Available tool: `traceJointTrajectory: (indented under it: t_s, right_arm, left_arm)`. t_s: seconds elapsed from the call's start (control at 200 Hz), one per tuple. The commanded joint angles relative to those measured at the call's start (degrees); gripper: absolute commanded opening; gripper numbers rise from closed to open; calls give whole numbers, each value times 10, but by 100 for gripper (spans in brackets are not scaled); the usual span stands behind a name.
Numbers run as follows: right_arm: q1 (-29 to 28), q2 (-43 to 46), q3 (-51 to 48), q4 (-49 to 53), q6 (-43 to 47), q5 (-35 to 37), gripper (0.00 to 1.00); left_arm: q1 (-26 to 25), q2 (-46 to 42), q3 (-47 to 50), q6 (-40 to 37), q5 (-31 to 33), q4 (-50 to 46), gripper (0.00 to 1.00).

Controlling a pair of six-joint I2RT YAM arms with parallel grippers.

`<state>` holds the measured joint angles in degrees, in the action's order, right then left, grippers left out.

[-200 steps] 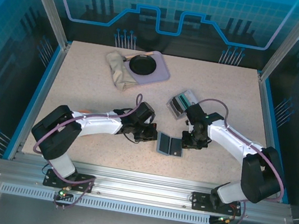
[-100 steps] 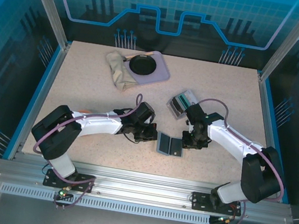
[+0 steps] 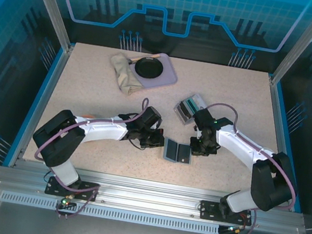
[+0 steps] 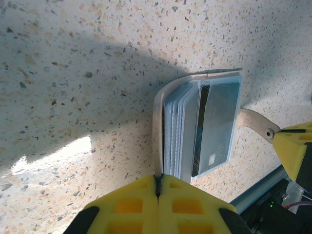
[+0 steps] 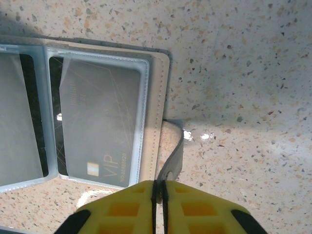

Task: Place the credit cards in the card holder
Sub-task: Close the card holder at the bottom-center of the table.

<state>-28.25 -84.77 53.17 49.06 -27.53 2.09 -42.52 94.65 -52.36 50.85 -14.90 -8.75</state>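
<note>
Speckled tabletop (image 3: 88, 94) carries the open card holder (image 3: 176, 151) between your grippers: left gripper (image 4: 157, 181) pinched closed on its cover edge, right gripper (image 5: 159, 187) clamped on its strap (image 5: 174, 155); credit cards (image 3: 190, 106) stand just beyond the right one.

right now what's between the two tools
The open card holder lies between the left tool and right tool, each pinching an edge; the top view shows it.

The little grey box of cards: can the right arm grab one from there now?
Probably not yet. The right gripper is pinched shut on the card holder's tab, so it must let go first. The box sits close behind it, and the way looks clear.
</note>
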Motion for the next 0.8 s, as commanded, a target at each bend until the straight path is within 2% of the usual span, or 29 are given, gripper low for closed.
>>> traceJointTrajectory:
  t_s: [0.0,0.125,0.4,0.615,0.795]
  right_arm:
    - [-7,11,6,9,-2,-7,5]
    - [6,24,2,-10,1,-45,1]
    - [56,40,-40,-146,-22,-239,1]
    - [72,27,-66,-209,-45,-302,1]
    - [97,30,-99,-235,-53,-324,0]
  left_arm:
    - [0,-24,-12,-8,-6,-15,0]
    - [0,-42,-18,-19,19,-47,0]
    - [-1,-55,-108,-84,78,-214,0]
    - [-29,33,-210,-115,89,-298,0]
    - [-58,120,-283,-111,64,-304,0]
